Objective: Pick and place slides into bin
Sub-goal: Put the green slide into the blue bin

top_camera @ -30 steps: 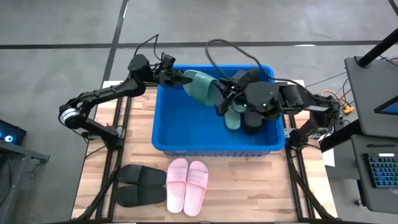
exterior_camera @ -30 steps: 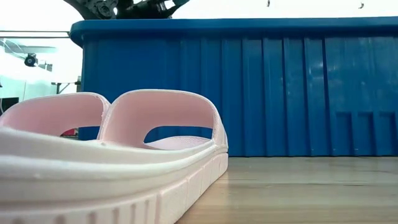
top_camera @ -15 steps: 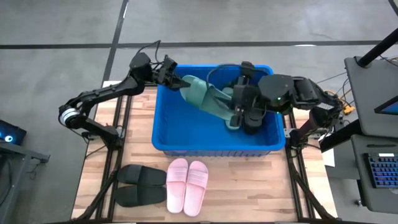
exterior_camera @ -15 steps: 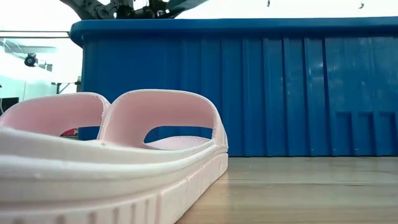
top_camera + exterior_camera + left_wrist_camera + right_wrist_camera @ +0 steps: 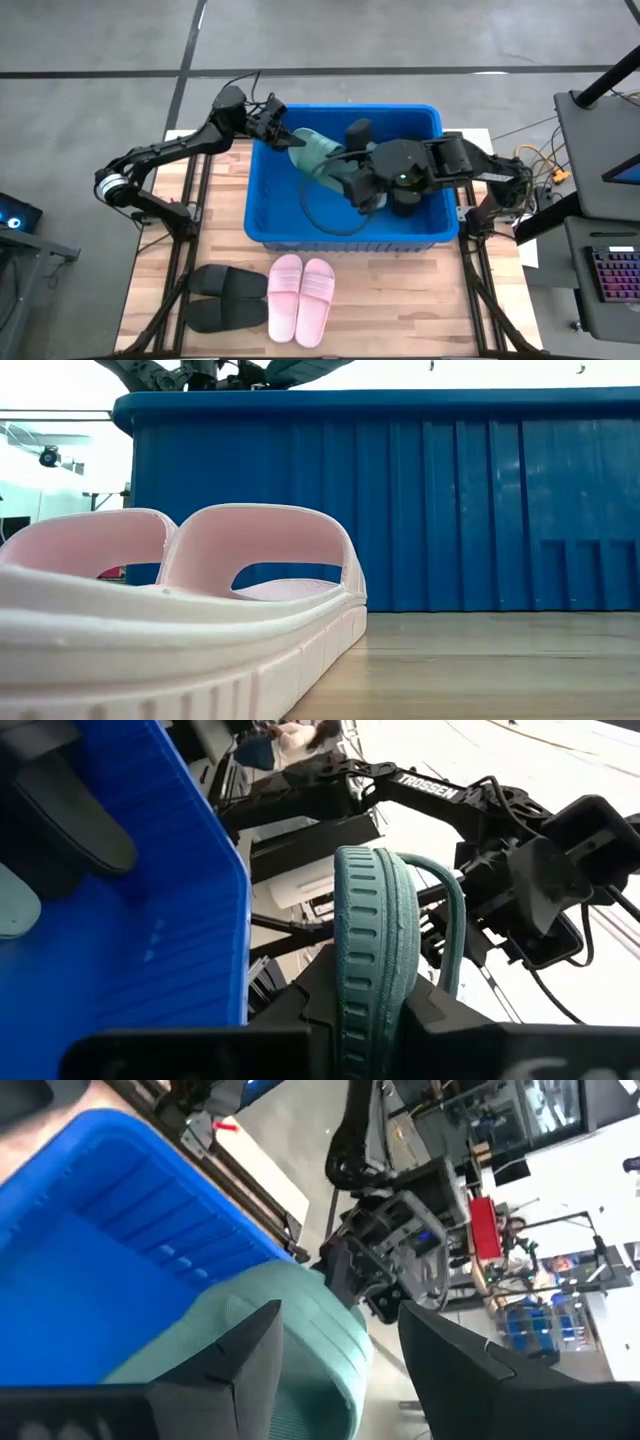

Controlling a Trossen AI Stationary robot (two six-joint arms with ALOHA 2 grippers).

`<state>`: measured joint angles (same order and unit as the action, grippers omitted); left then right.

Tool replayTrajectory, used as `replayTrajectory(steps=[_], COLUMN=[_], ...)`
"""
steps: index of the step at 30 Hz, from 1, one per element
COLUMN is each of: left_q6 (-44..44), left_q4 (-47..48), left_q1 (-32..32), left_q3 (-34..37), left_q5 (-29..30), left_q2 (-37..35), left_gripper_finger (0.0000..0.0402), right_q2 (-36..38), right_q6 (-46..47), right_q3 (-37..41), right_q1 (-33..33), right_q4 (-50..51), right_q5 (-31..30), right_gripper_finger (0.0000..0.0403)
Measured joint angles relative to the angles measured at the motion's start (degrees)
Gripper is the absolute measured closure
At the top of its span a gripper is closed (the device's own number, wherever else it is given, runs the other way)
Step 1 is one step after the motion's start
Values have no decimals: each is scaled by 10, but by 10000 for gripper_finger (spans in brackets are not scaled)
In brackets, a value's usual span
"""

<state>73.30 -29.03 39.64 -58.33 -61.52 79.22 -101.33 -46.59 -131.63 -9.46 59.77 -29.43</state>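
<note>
**Green slide held over the bin's far left corner**

You have one green slide (image 5: 318, 158) in the air over the far left part of the bin (image 5: 300, 232). The left gripper (image 5: 285, 138) is clamped on its far-left end at the bin's far left corner. From above, the slide's long axis runs from that corner down and to the right, toward the middle of the bin, where its other end meets the right gripper (image 5: 352, 183).

Your left wrist view adds what the overhead one cannot: the slide (image 5: 372, 945) stands on edge between the left fingers (image 5: 440, 1025), its ribbed sole rim facing the camera and its strap bowing off to one side, with the blue bin wall (image 5: 150, 940) just beside it.

Your right wrist view shows the right gripper (image 5: 335, 1342) with its fingers (image 5: 245, 1355) spread apart, the green slide (image 5: 300, 1340) lying between and behind them; you cannot tell from it whether they touch the slide.

A second green slide (image 5: 375, 195) lies on the bin floor under the right arm, partly hidden.

On the table near the bin, you see the pink pair (image 5: 300, 296) side by side, long axes running near to far, and a black pair (image 5: 226, 297) just left of it, lying crosswise. The low view shows the pink pair (image 5: 190, 610) close up against the bin's near wall (image 5: 450, 510).
</note>
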Motion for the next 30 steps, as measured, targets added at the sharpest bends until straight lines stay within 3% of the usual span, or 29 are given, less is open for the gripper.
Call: replayTrajectory(steps=[5,30], left_q6=[14,28], left_q4=[1,-1], left_q1=[0,0], left_q3=[0,0], left_q5=[-16,-72], left_q2=[0,3], left_gripper_finger=[384,383], right_q2=[-16,-57], right_q6=[21,-92], right_q3=[0,1], right_q1=[5,35], right_q4=[9,-2], right_q5=[-12,-20], right_gripper_finger=[224,252])
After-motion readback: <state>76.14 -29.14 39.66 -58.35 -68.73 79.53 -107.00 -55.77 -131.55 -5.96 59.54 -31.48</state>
